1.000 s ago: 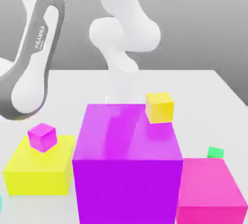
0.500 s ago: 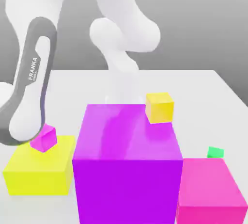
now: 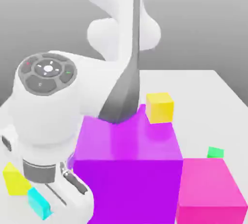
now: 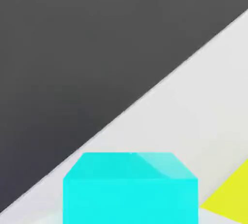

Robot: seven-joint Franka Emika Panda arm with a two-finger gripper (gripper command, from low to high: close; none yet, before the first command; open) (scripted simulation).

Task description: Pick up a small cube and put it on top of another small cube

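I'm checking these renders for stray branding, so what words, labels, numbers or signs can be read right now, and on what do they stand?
No readable text.
The arm's round button pad carries small red and green marks, not letters.
The cyan cube, yellow cube and purple block are plain.

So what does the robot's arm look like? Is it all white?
Mostly white. The arm is smooth, fat and rounded, like bent tubes joined at bulgy elbows. A dark grey stripe runs down one side. The big round end has a grey disc with button shapes and tiny red and green dots. Below it sits a grey band.
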